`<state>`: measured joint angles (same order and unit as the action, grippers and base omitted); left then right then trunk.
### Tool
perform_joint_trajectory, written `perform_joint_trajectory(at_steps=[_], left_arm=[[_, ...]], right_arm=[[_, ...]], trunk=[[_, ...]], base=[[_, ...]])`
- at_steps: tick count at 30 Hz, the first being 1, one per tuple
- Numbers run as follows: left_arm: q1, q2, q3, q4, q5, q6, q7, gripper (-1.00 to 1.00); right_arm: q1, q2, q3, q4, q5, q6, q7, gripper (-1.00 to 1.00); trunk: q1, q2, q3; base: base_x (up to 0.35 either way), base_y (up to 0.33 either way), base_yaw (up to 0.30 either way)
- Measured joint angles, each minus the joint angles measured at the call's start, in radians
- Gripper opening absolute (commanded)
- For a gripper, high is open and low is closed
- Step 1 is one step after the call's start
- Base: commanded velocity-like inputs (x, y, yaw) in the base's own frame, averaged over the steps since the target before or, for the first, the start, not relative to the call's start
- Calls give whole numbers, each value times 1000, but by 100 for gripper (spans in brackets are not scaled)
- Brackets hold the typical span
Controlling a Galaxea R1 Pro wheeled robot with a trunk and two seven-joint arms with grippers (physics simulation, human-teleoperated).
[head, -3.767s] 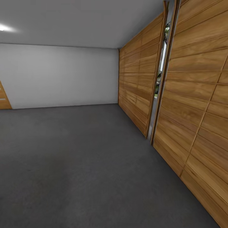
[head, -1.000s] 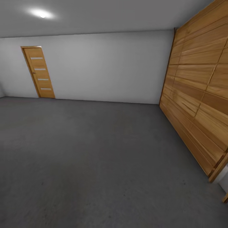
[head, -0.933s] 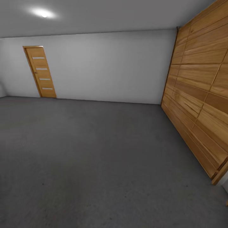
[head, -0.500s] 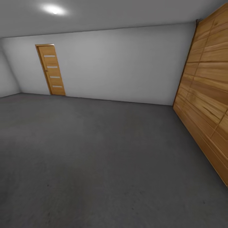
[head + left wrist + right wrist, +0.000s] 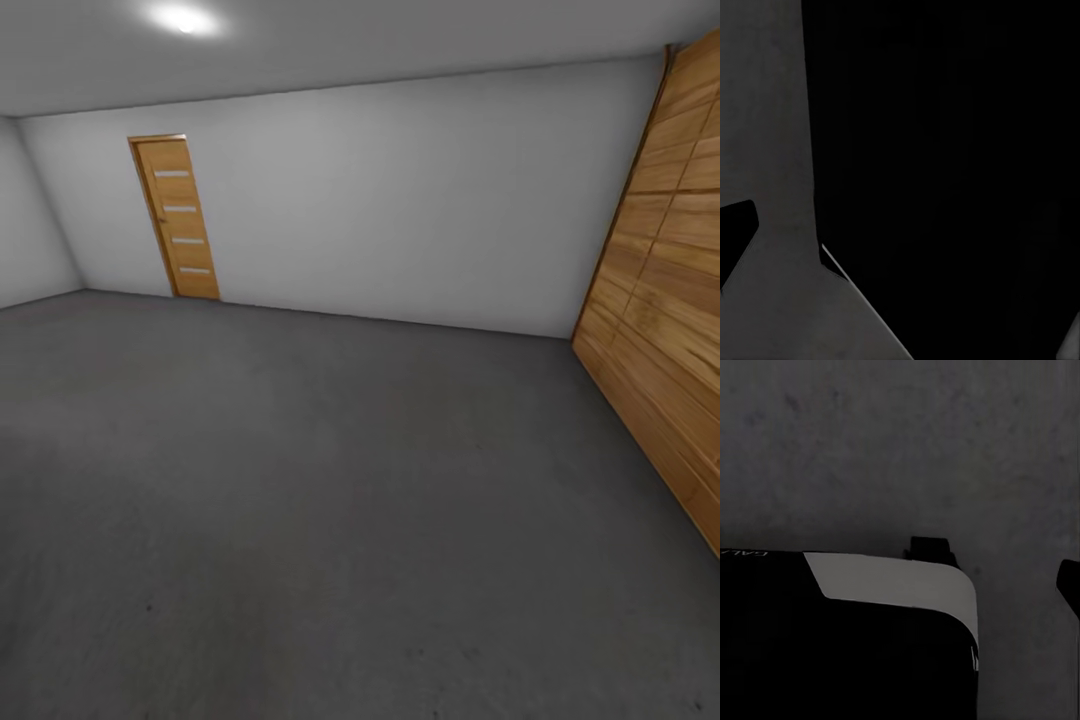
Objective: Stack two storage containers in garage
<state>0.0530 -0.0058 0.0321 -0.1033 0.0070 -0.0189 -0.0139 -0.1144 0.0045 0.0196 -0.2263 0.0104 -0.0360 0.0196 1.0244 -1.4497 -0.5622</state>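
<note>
Dark grey flooring, the garage floor, spreads across the whole lower half of the head view, matte and faintly mottled. Behind it a plain white wall runs across the upper middle of the frame, with a narrow wooden door set in it at the upper left; the door carries four small pale horizontal panes. At the right edge of the frame a wood-panelled garage door made of horizontal planks slants down to the floor. A ceiling light glows at the top left.

From the left wrist camera, black robot body covers most of the frame, with grey floor along one side. The right wrist camera looks at the same rough grey floor, with a black and pale-grey part of the robot across the near side. Whether the fingers of either arm are apart or together cannot be told.
</note>
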Motion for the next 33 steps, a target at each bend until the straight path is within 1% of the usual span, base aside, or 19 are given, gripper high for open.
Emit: perform_joint_trajectory(at_steps=[1, 2, 3, 6, 8, 15, 33], left_arm=[[0, 0, 0, 0, 0, 0, 0, 100], [0, 0, 0, 0, 0, 0, 0, 100], [0, 0, 0, 0, 0, 0, 0, 100], [0, 0, 0, 0, 0, 0, 0, 100], [0, 0, 0, 0, 0, 0, 0, 100], [0, 1, 0, 0, 0, 0, 0, 100], [0, 1, 0, -1, 0, 0, 0, 100]], right_arm=[[0, 0, 0, 1, 32, 0, 1, 100], [0, 1, 0, 1, 51, 0, 1, 100], [0, 1, 1, 2, 61, 0, 1, 100], [0, 3, -1, 2, 110, -2, 0, 100], [0, 4, -4, 0, 122, -3, 0, 100], [0, 6, -5, -1, 130, -3, -5, 100], [0, 5, -5, -2, 132, -3, -8, 100]], trunk=[[0, 0, 0], [0, 0, 0], [0, 0, 0], [0, 0, 0], [0, 0, 0], [0, 0, -2], [0, 0, -24]], base=[[341, 0, 1], [341, 0, 1], [341, 0, 0], [341, 0, 0], [341, 0, 0], [341, 0, 69], [341, 0, 195]])
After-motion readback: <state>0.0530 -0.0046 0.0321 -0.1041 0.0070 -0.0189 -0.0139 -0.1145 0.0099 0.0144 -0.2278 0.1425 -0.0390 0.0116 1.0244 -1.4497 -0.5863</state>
